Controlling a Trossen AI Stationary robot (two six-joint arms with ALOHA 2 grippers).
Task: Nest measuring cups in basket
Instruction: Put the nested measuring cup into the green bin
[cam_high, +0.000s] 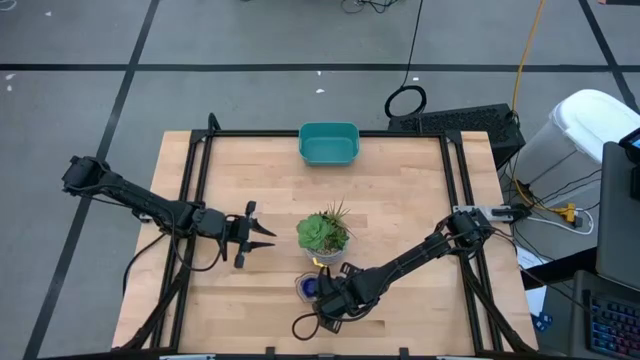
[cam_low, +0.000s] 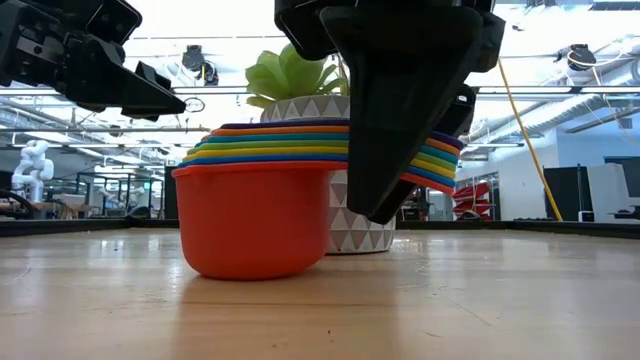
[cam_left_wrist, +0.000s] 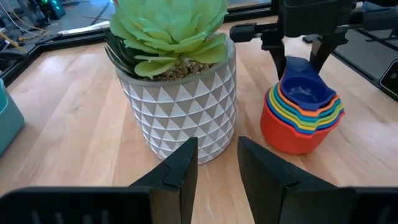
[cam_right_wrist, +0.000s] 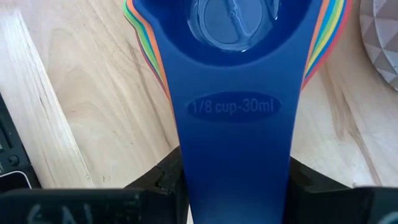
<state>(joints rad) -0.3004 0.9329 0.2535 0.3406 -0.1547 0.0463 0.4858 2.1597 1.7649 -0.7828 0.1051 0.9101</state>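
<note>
The measuring cups (cam_low: 260, 220) are nested in one rainbow stack, red outermost and a dark blue "1/8 cup" (cam_right_wrist: 233, 25) on top. The stack stands by its red base on the table just near-side of the white-potted succulent (cam_high: 323, 233). My right gripper (cam_high: 322, 290) is at the stack's handles and is still part open around them. My left gripper (cam_high: 255, 235) hovers open to the left of the plant, pointing at the pot (cam_left_wrist: 180, 106). The teal basket (cam_high: 329, 143) sits at the table's far edge, with nothing showing in it. My right gripper straddles the stacked handles across their width; the blue top handle (cam_right_wrist: 233, 143) fills the gap between the two fingers (cam_right_wrist: 158, 180). The fingers (cam_low: 400, 150) come down from above at a slant. The stack stands upright with its red base (cam_low: 250, 265) on the table.
The succulent's pot (cam_low: 350, 225) stands right behind the stack, between it and the basket. Black frame rails (cam_high: 195, 180) run along the table's left and right sides. Bare wood lies between the plant and the basket.
</note>
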